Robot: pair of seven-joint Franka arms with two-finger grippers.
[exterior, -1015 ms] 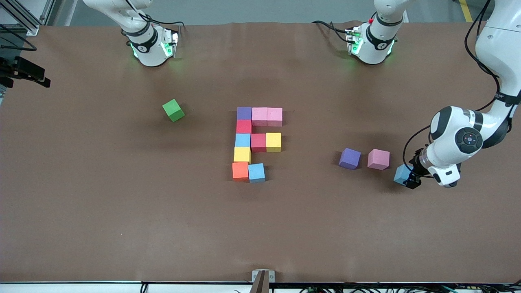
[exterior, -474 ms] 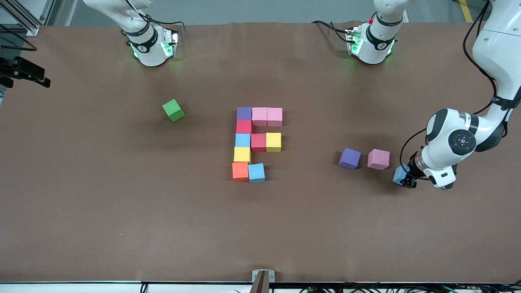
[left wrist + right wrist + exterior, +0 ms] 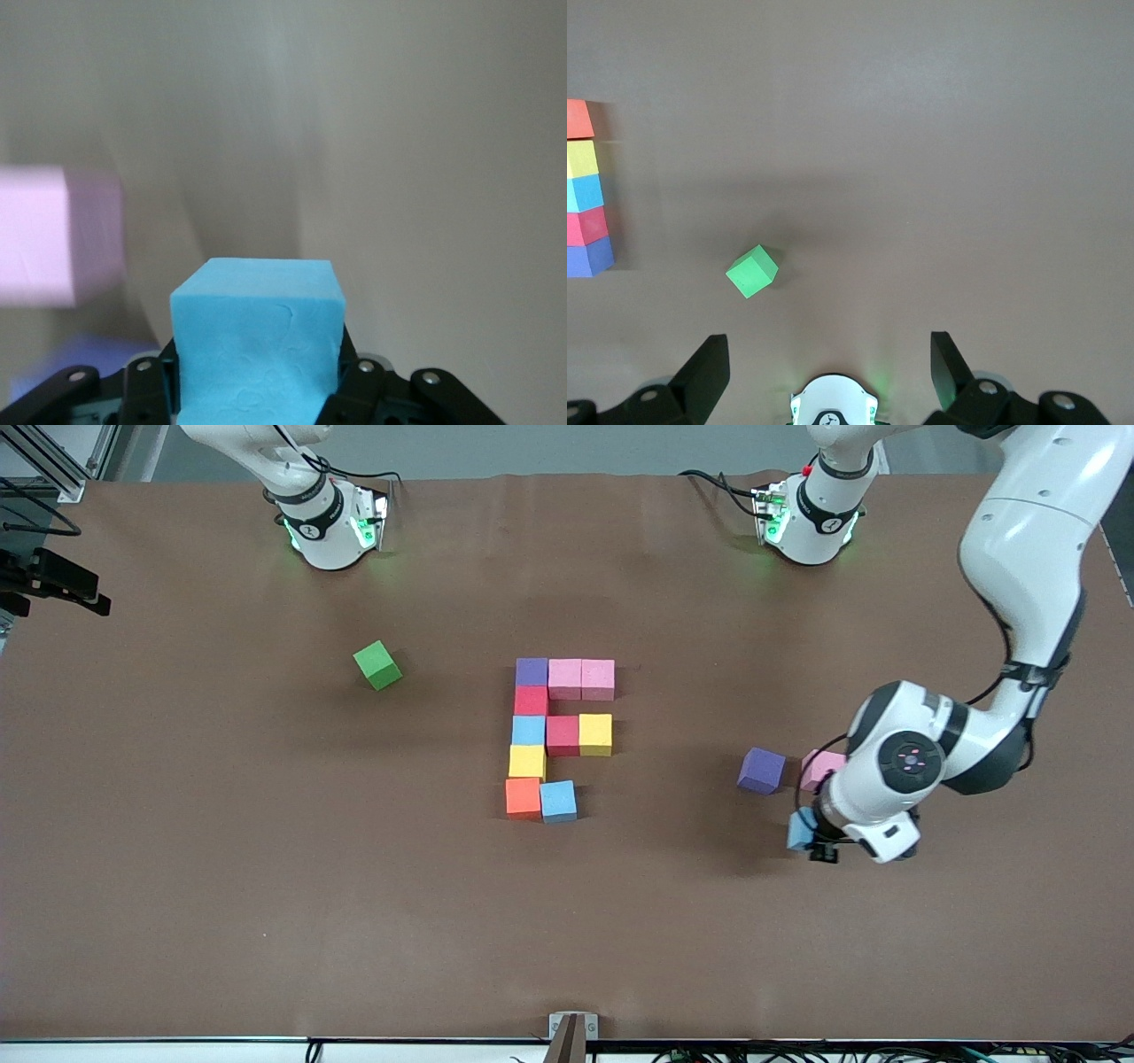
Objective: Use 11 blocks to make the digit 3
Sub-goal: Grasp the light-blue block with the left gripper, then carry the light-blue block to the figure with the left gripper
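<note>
The left gripper [image 3: 811, 840] is up over the brown-covered bench [image 3: 266, 886] toward the left arm's end, its black fingers [image 3: 146, 390] pressed against two sides of a light blue foam cube [image 3: 801, 830], which the left wrist view shows filling the space between them. Just beside that gripper, a loose purple foam cube [image 3: 762, 771] and a loose pink foam cube [image 3: 819, 766] sit on the bench close together, the pink one partly covered by the arm. Near the middle of the bench lies the partly built digit 3 [image 3: 558, 731] of touching foam cubes: nearest the front camera an orange cube [image 3: 523, 796] with a blue cube [image 3: 558, 800] beside it, then a yellow cube [image 3: 527, 761], then a row of a blue cube [image 3: 528, 730], a red cube [image 3: 563, 735] and a yellow cube [image 3: 595, 733], then a red cube [image 3: 531, 700], and farthest a row of a purple cube [image 3: 532, 671] and two pink cubes [image 3: 581, 677]. A green foam cube [image 3: 377, 665] rests alone, turned at an angle, toward the right arm's end. The right arm waits high above the bench, its right gripper [image 3: 830, 367] spread wide and holding nothing. No readable writing or labels show on any cube
</note>
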